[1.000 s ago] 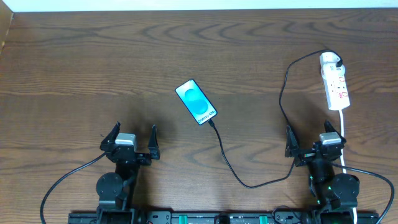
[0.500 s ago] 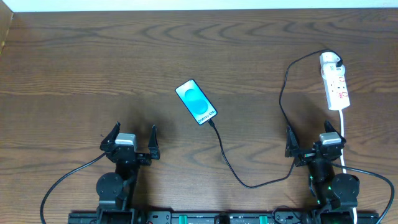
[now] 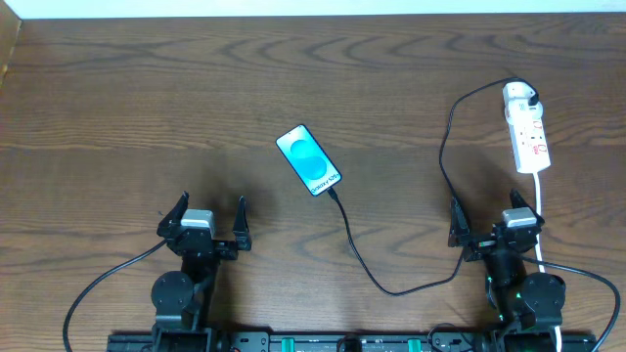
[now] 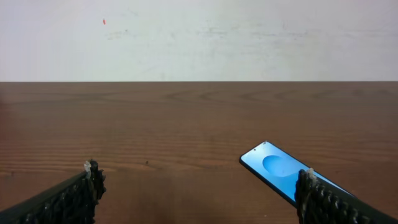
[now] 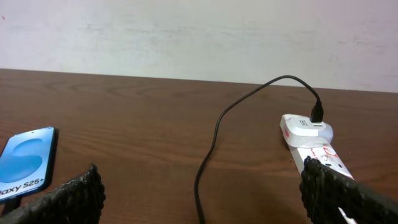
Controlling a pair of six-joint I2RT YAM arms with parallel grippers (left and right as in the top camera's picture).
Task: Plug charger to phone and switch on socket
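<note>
The phone (image 3: 308,161) lies screen up at the table's middle, its blue screen lit; it also shows in the left wrist view (image 4: 280,174) and the right wrist view (image 5: 25,163). The black charger cable (image 3: 391,284) meets the phone's near end with its tip (image 3: 333,193), loops toward the front, then runs up to its white plug head (image 3: 519,96) seated in the white socket strip (image 3: 529,137). The strip also shows in the right wrist view (image 5: 308,140). My left gripper (image 3: 205,217) and right gripper (image 3: 486,220) rest open and empty near the front edge.
The strip's white cord (image 3: 540,210) runs down past my right gripper. A white wall (image 4: 199,37) stands beyond the table's far edge.
</note>
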